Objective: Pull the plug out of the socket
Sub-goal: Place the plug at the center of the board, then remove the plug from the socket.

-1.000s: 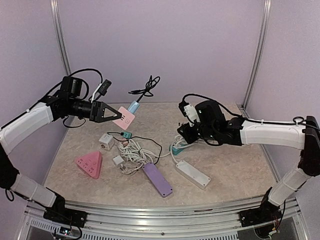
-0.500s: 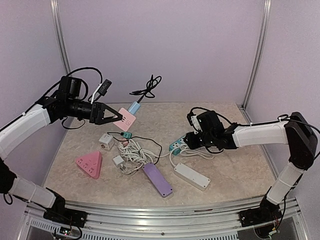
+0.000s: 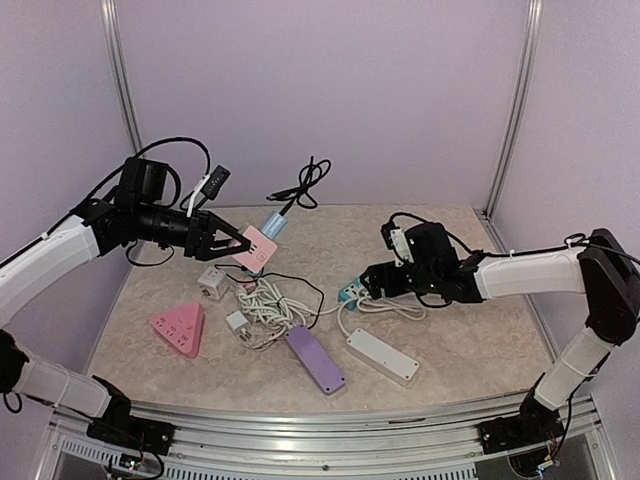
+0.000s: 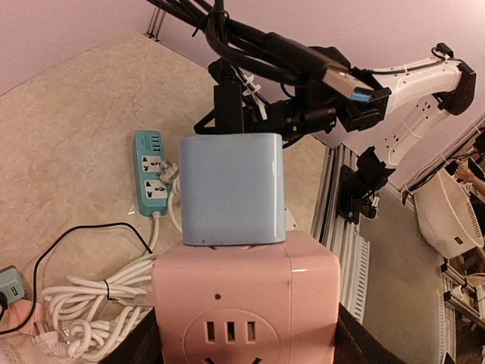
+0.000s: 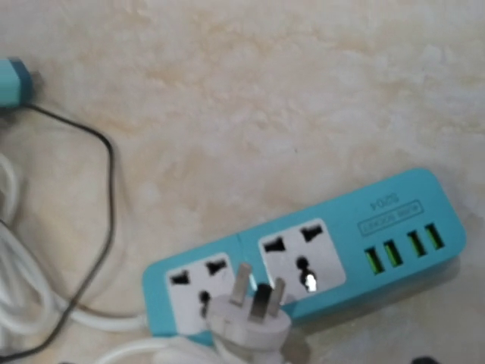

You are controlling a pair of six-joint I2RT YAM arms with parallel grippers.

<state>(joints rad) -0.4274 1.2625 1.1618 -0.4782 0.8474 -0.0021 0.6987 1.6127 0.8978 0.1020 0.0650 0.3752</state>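
The bench has a beige, marbled stone-look top. It is closed in by plain lilac walls, with aluminium posts in the back corners and a metal rail along the near edge.

The left tool is up in the air over the back left part of the bench, pinching a pink cube socket between its dark fingers. A blue plug is seated in the far face of that socket. A looped black cable rises from the plug, ending in a USB connector seen in the left wrist view.

The right tool is low near the middle of the bench, just above a teal power strip. Its fingers are spread wide. A white plug lies loose against the strip, its prongs resting on the strip's face, not pushed in.

Strewn over the left and middle of the surface are a tangled white cable, a purple power strip, a white power strip, a pink triangular socket and a white cube socket.
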